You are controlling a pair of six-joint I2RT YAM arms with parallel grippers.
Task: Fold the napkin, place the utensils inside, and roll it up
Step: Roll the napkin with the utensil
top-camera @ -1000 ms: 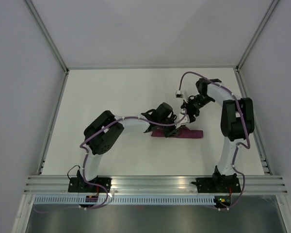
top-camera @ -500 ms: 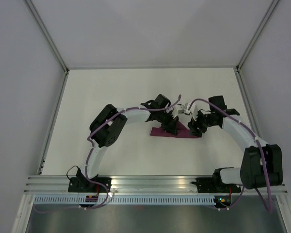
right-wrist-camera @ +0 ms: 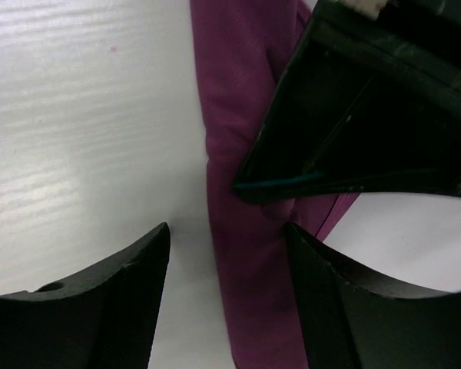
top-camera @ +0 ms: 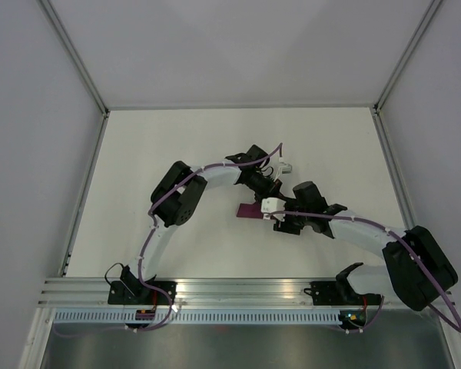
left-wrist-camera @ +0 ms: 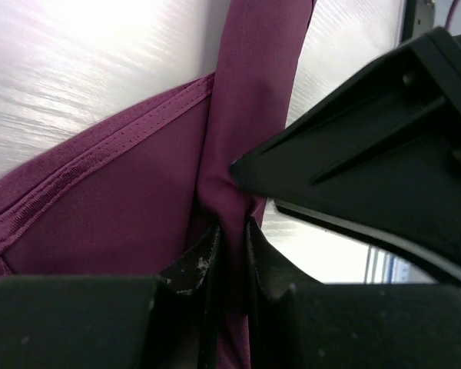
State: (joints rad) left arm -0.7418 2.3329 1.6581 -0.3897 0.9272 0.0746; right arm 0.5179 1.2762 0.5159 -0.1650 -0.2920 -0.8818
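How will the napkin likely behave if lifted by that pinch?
Probably floppy: the napkin bunches into a pleat where the left end effector pinches it, so it should drape. Its sheen suggests it may slip. Thin cloth, so likely light.

From above, the napkin (top-camera: 249, 210) is mostly covered by the left gripper (top-camera: 269, 190) and right gripper (top-camera: 286, 223); only a purple corner shows. In both wrist views its ends run off the frame, and the opposite gripper's black body hides part of it.
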